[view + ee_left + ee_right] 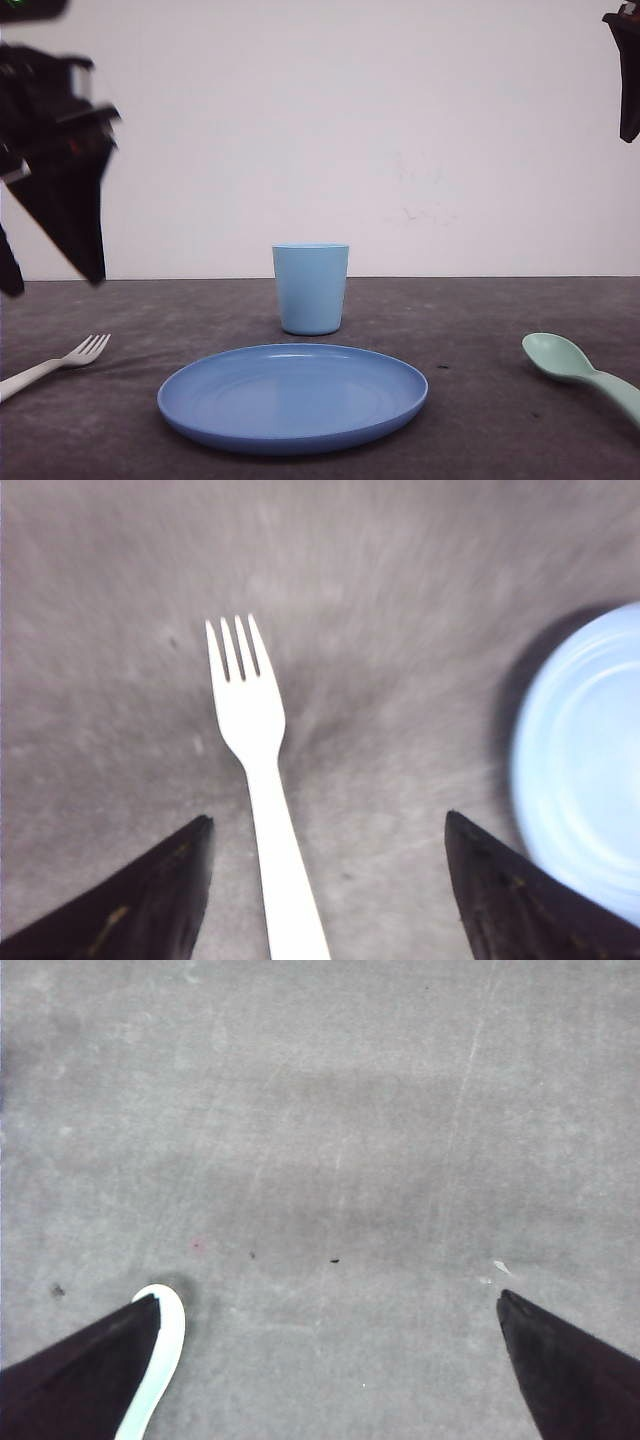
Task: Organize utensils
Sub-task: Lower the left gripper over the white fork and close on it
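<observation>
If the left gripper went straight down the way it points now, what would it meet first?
Probably the white fork: its handle lies between the open fingers of the left gripper, on the table. Height above it is unclear.

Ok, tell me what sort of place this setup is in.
Probably a lab or test bench staged as a table setting, not a real dining room: a bare grey tabletop against a blank white wall, with only a blue plate, light blue cup, white fork and mint-green spoon laid out.
</observation>
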{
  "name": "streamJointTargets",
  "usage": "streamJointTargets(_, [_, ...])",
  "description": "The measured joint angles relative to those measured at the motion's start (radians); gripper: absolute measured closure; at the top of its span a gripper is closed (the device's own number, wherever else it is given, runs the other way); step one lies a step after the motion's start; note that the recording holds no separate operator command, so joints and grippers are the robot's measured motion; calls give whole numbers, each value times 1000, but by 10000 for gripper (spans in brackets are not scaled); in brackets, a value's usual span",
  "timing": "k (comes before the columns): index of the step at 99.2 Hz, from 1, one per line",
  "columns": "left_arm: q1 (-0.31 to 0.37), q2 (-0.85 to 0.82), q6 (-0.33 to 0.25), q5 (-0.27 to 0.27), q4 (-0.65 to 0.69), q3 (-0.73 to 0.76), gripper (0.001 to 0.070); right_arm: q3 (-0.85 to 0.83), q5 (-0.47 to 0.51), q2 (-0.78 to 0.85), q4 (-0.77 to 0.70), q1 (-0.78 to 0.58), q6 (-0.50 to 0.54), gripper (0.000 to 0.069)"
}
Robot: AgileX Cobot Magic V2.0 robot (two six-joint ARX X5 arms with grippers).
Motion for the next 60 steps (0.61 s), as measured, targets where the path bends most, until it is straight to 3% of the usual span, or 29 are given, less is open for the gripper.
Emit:
streamJointTargets(25, [-14, 123, -21, -54, 35, 0, 271, 0, 0, 0, -1, 0, 0, 12])
streamJointTargets(60, [-14, 204, -31, -60, 50, -1, 282, 0, 0, 0, -5, 0, 0, 12])
